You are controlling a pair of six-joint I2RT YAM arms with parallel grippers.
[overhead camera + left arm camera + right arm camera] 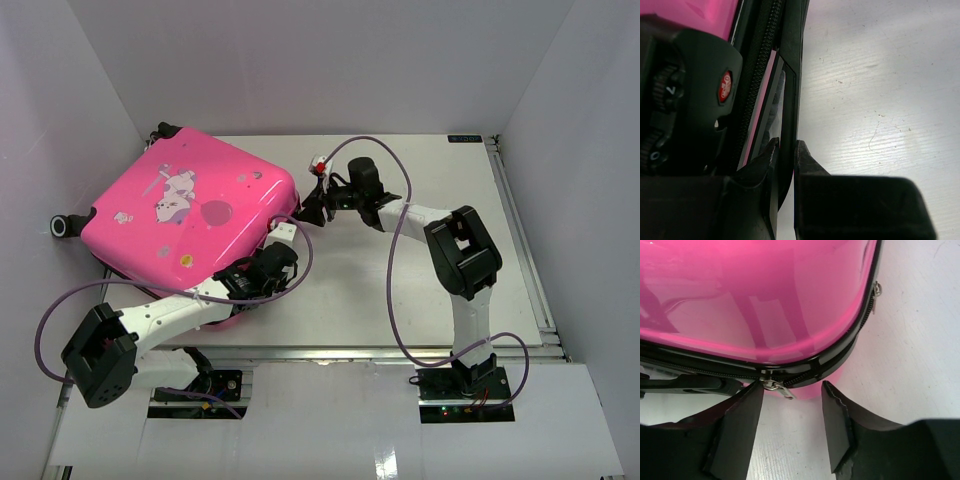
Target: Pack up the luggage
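The hot-pink luggage (190, 215) lies flat at the table's back left, lid down, cartoon prints facing up. My left gripper (262, 272) is at its near right edge, and the left wrist view shows the gripper (786, 150) shut on the thin black rim (790, 95) beside the zipper and combination lock (670, 115). My right gripper (305, 210) sits at the luggage's right corner. In the right wrist view this gripper (792, 390) stands open, low over the table. A small metal zipper pull (777, 388) hangs from the black zipper trim, just beside the left fingertip (754, 390).
White walls enclose the table on three sides. A metal rail (525, 240) runs along the table's right edge. The luggage's black wheels (65, 226) poke out towards the left wall. A second zipper pull (877, 289) hangs farther round the corner. Purple cables loop off both arms.
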